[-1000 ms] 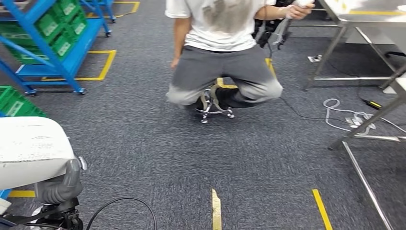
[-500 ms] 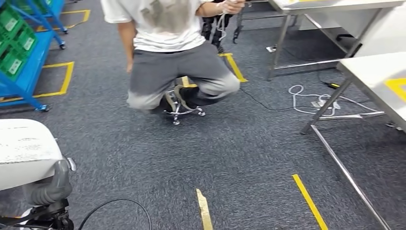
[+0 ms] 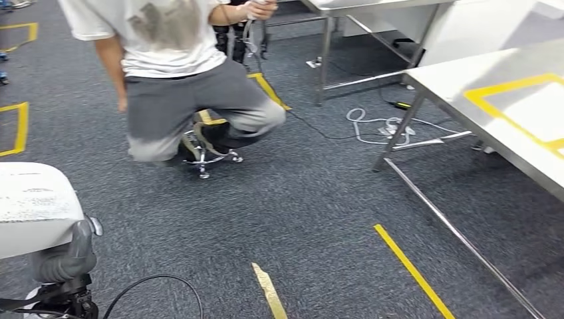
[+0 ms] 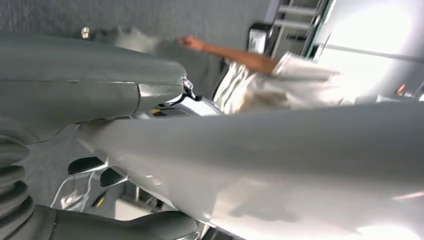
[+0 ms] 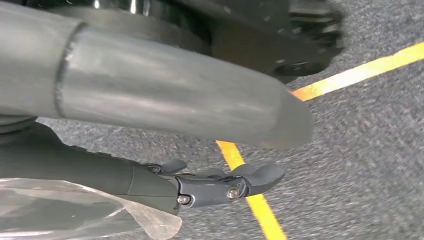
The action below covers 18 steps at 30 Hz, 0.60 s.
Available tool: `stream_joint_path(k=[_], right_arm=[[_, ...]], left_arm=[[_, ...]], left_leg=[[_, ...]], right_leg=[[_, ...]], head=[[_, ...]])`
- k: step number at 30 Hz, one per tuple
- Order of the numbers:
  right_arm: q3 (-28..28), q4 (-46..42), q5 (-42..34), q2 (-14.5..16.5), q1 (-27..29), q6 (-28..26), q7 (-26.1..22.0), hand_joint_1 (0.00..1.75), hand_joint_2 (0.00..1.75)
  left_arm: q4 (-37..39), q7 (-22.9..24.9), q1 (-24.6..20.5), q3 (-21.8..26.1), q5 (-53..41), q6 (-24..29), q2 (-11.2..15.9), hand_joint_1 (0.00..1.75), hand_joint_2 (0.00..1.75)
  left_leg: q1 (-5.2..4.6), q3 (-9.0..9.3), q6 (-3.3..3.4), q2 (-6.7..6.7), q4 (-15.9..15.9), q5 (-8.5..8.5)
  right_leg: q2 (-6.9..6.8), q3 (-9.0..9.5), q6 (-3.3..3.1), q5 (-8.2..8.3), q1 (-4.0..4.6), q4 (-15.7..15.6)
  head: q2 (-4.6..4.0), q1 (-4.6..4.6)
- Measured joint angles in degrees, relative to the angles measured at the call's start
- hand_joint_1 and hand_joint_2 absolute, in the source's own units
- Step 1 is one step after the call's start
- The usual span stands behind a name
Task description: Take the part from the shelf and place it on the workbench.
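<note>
the left hand [image 3: 63, 256] grips a pale grey box-shaped part [image 3: 33, 206] — well short of the steel workbench with yellow tape [image 3: 465, 80]; right hand [image 5: 200, 185] fingers extended, holding nothing.

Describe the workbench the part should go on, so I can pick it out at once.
Look to the robot's right of the person crouched over a wheeled stool. The nearest steel workbench stands there along the dark carpet. Its top carries a yellow taped rectangle.
</note>
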Motion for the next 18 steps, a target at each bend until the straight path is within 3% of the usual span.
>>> stream_joint_path(k=[1,2,3,5,7,9,10,12,14,15,16,17,18], right_arm=[[0.0,0.0,0.0,0.0,0.0,0.0,0.0,0.00,0.00],[0.0,0.0,0.0,0.0,0.1,0.0,0.0,0.00,0.00],[0.0,0.0,0.0,-0.1,0.2,0.0,0.0,0.00,0.00],[0.0,0.0,-0.1,-0.2,0.2,0.0,0.1,0.00,0.00],[0.0,0.1,-0.3,-0.2,0.0,-0.2,0.3,0.00,0.00],[0.0,0.1,-0.3,-0.2,0.0,-0.4,0.4,0.00,0.00],[0.0,0.1,-0.1,-0.2,0.1,-0.5,0.5,0.00,0.00],[0.0,0.2,0.7,-0.2,0.3,-1.0,0.3,0.00,0.00],[0.2,0.3,2.0,0.0,0.6,-1.6,-0.2,0.00,0.00],[0.4,0.3,2.7,0.3,0.9,-2.0,-0.3,0.00,0.00],[0.6,0.3,3.4,0.5,1.3,-2.2,-0.4,0.00,0.00],[0.8,0.3,4.0,0.8,1.8,-2.4,-0.3,0.00,0.00],[1.0,0.3,4.4,1.0,2.3,-2.5,-0.1,0.00,0.00]], left_arm=[[0.0,0.0,0.0,0.0,0.0,0.0,0.0,1.75,1.75],[0.0,0.0,0.0,0.0,0.0,0.0,0.0,1.75,1.75],[0.0,0.0,0.0,0.0,0.0,0.0,0.0,1.75,1.75],[0.0,0.1,0.0,0.0,-0.3,0.0,0.0,1.75,1.75],[0.0,0.4,-0.2,0.0,-0.7,-0.1,0.0,1.75,1.75],[0.0,0.7,-0.4,0.0,-1.1,-0.1,0.0,1.75,1.75],[0.0,0.9,-0.5,0.0,-1.3,-0.1,0.0,1.75,1.75],[0.1,1.0,-0.5,0.1,-1.7,0.2,0.0,1.75,1.75],[0.0,0.8,0.6,0.6,-2.4,0.5,-0.2,1.75,1.75],[-0.3,0.7,1.6,1.0,-2.8,0.5,-0.3,1.75,1.75],[-0.7,0.4,2.6,1.5,-3.2,0.3,-0.6,1.75,1.75],[-1.1,0.2,3.6,2.1,-3.6,-0.1,-0.9,1.75,1.75],[-1.6,0.1,4.4,2.7,-3.9,-0.6,-1.4,1.75,1.75]], left_leg=[[-0.03,0.00,-0.02,0.90,0.0,-0.04],[-0.03,0.02,-0.09,1.70,0.0,-0.09],[-0.02,0.09,-0.20,2.43,0.0,-0.18],[-0.20,0.34,-0.64,3.67,0.1,-0.46],[-0.40,0.61,-1.28,4.66,0.2,-0.68],[-0.29,0.92,-1.97,5.64,0.1,-0.80],[-0.13,1.10,-2.32,5.45,0.3,-1.12],[0.14,0.29,-2.78,3.21,3.4,-3.45],[0.25,-2.85,-2.88,0.50,11.0,-7.35],[0.23,-4.64,-2.91,-0.06,14.7,-8.68],[0.22,-5.79,-2.89,-0.31,16.8,-8.89],[0.20,-6.04,-2.78,-0.49,16.7,-7.85],[0.20,-5.30,-2.62,-0.79,14.3,-5.76]], right_leg=[[-0.14,-0.54,0.16,-0.12,-0.10,1.4],[-0.35,0.15,0.26,0.82,-0.20,0.4],[-0.83,2.03,0.30,2.50,-0.28,-2.8],[-3.34,6.97,0.11,5.33,-0.23,-11.0],[-4.77,9.35,-0.38,6.09,0.05,-15.0],[-3.69,9.27,-1.04,6.18,0.28,-15.1],[-3.13,9.39,-1.39,6.29,0.22,-15.3],[-1.94,10.00,-2.13,6.51,-0.05,-15.6],[-0.48,10.11,-2.58,6.56,-0.13,-15.7],[0.43,10.18,-2.71,6.55,-0.08,-15.7],[1.36,10.28,-2.76,6.50,-0.02,-15.6],[2.30,10.43,-2.79,6.43,0.04,-15.6],[3.17,10.63,-2.77,6.35,0.06,-15.6]], head=[[0.00,0.01],[0.00,0.02],[0.00,0.03],[0.00,0.03],[0.00,-0.18],[0.00,-0.36],[0.00,-0.38],[0.00,-0.57],[0.00,-0.81],[0.00,-0.86],[0.00,-0.89],[0.00,-0.88],[0.00,-0.89]])
